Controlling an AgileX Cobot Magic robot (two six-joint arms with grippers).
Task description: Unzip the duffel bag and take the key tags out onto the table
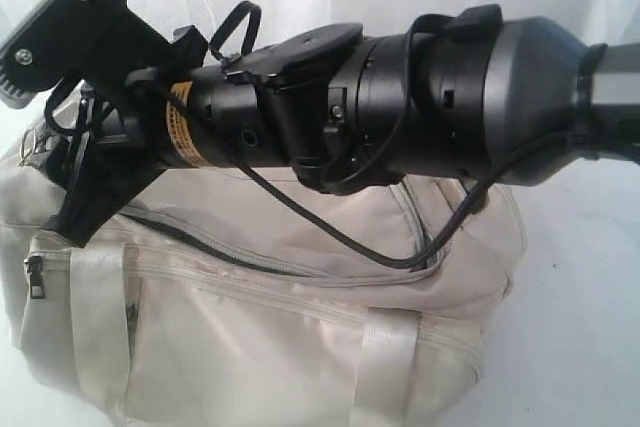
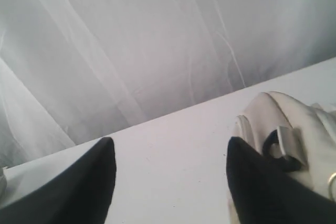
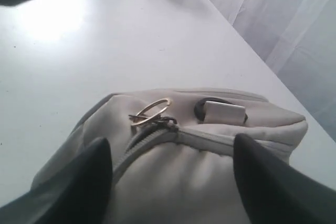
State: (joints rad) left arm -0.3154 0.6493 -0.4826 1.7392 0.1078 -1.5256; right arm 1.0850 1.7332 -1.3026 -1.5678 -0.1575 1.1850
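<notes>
Cream-white fabric duffel bag (image 1: 300,347) lay on the plain white counter (image 3: 79,51). Over the bag's end hung the right claw (image 3: 172,141), fingers wide apart and gripping nothing, with the metal zipper ring (image 3: 152,109) below between them. Beside the bag, the left claw (image 2: 170,148) stood wide apart over the counter, empty.

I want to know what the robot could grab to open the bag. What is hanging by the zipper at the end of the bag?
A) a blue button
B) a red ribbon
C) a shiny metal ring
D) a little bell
C: the right wrist view shows a shiny metal ring lying right by the zipper pull at the end of the cream duffel bag.
</notes>
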